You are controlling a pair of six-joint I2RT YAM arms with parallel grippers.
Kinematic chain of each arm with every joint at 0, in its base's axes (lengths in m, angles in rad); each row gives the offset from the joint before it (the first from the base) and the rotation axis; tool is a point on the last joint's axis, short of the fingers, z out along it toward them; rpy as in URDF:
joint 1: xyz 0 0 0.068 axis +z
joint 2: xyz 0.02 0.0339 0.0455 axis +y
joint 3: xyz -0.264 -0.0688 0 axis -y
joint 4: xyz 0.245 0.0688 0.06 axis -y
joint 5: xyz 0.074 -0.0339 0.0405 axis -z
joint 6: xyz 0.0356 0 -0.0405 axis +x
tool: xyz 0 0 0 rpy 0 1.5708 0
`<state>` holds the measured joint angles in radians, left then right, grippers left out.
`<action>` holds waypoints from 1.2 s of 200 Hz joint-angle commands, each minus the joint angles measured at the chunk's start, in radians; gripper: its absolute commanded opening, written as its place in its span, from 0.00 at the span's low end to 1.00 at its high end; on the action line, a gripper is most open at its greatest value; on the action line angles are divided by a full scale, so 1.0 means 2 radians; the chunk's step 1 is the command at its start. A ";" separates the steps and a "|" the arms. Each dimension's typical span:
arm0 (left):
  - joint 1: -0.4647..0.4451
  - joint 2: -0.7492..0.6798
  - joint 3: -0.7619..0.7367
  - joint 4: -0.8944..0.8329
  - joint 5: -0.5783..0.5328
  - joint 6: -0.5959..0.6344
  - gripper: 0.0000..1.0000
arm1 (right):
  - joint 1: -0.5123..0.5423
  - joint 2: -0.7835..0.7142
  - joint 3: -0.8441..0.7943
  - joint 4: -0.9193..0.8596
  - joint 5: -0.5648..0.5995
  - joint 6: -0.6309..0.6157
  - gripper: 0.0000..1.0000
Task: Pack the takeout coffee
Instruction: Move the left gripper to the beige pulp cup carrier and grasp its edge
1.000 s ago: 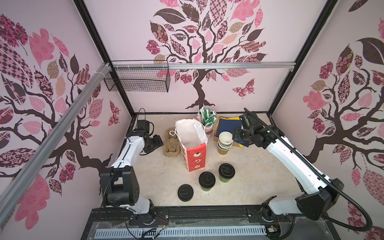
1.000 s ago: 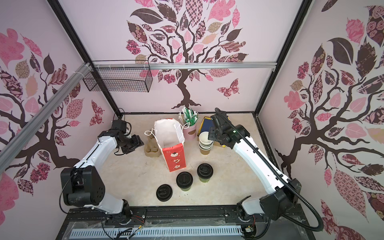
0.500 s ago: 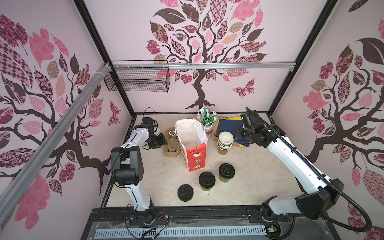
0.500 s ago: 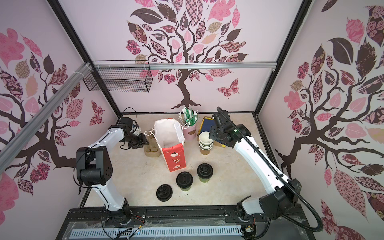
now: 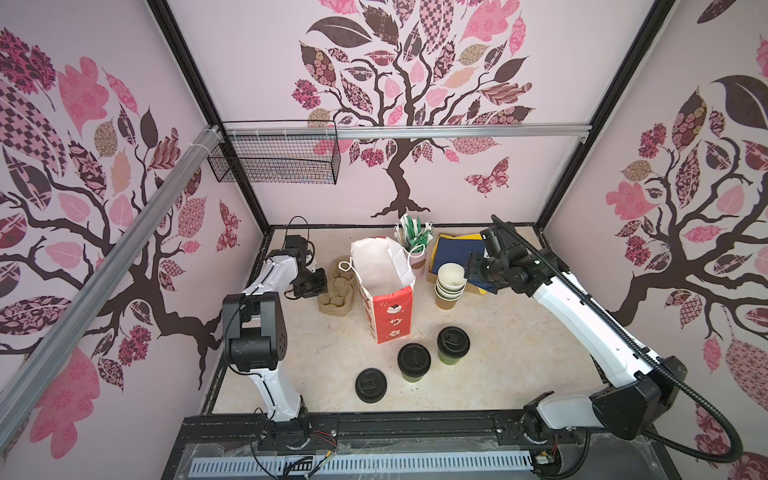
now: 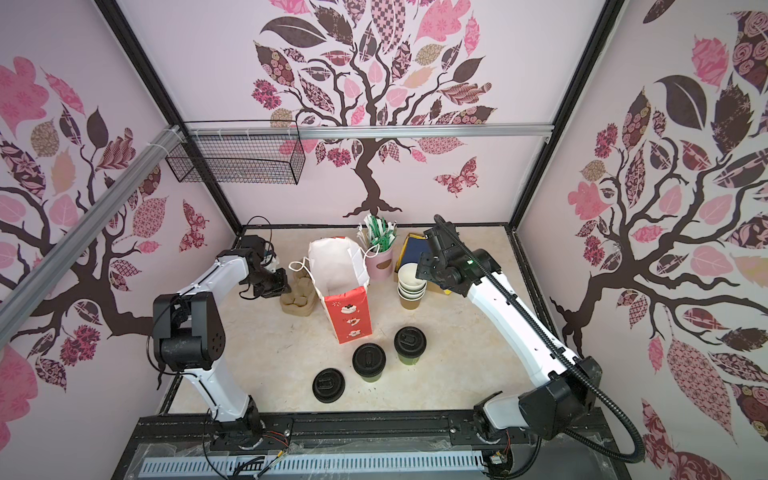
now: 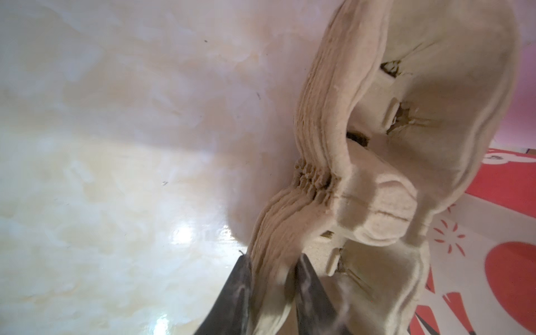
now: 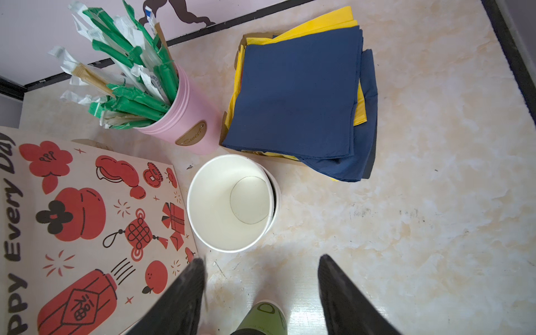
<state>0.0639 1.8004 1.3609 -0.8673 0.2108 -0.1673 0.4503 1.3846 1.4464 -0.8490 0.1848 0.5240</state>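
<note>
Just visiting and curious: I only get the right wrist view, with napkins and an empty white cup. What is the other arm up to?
Observer: The left tool has the rim of the carrier stack between its fingers.
Operator: I glimpse one green cup at the edge. Only one?
Observer: Two: a cup and a second cup, both lidded, stand near the bag.
Operator: Is the bag packed yet?
Observer: In a top view it stands open, and I see nothing inside.
</note>
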 commanded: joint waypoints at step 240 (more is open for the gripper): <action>-0.062 0.042 0.106 -0.011 -0.065 -0.049 0.49 | -0.002 -0.028 -0.009 -0.016 0.007 -0.004 0.68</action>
<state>-0.0540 1.8729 1.5043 -0.8429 0.1291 -0.2642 0.4503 1.3735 1.3975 -0.8528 0.1799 0.5163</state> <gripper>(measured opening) 0.477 0.679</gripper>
